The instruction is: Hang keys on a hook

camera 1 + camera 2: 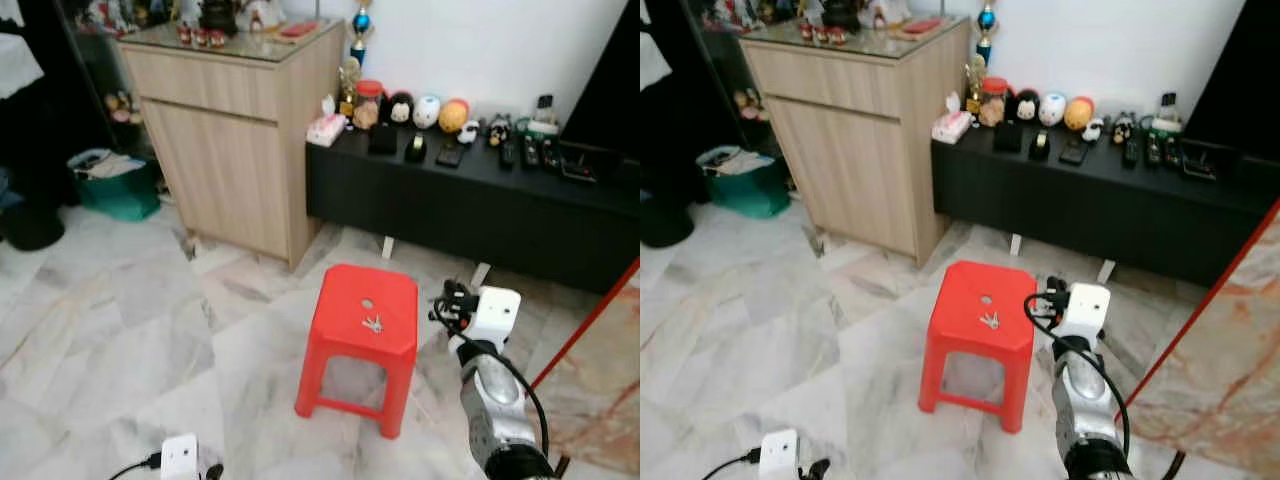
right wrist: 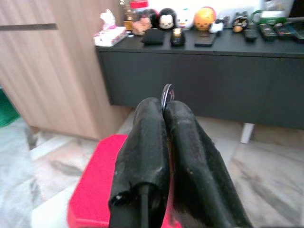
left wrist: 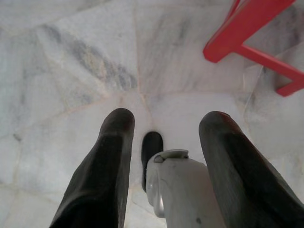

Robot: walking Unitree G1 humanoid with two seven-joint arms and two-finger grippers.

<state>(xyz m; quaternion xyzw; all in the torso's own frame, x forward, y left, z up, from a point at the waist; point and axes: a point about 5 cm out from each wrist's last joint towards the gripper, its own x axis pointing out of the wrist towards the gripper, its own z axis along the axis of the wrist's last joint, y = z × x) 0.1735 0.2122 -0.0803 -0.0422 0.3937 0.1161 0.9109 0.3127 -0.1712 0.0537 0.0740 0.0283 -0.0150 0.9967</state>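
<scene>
- Where the pale marble floor (image 1: 100, 330) meets the far wall, a light wooden cabinet (image 1: 230, 150) stands, with a green bin (image 1: 118, 190) on the floor to its left.
- To the cabinet's right, just beside it, runs a long, low black table (image 1: 450, 200). It carries a pink tissue box (image 1: 326, 128) at its left end, a row of round toy figures (image 1: 427, 110) along the wall and several remotes (image 1: 530, 152) further right.
- A red plastic stool (image 1: 350, 290) stands upright on the floor in front of the table, apart from it.
- The right gripper (image 2: 164, 102) is raised just beside the stool's right edge, pointing over its seat towards the table. Its two black fingers are pressed together.
- The left gripper (image 3: 166, 118) hangs low over the floor, its fingers spread wide and empty, with one red stool leg near them.
- The keys (image 1: 372, 324) lie flat on the stool's seat, right of centre, clear of both grippers.
- A thin dark ring (image 2: 167, 92) stands at the right gripper's fingertips; whether it is pinched there I cannot tell.
</scene>
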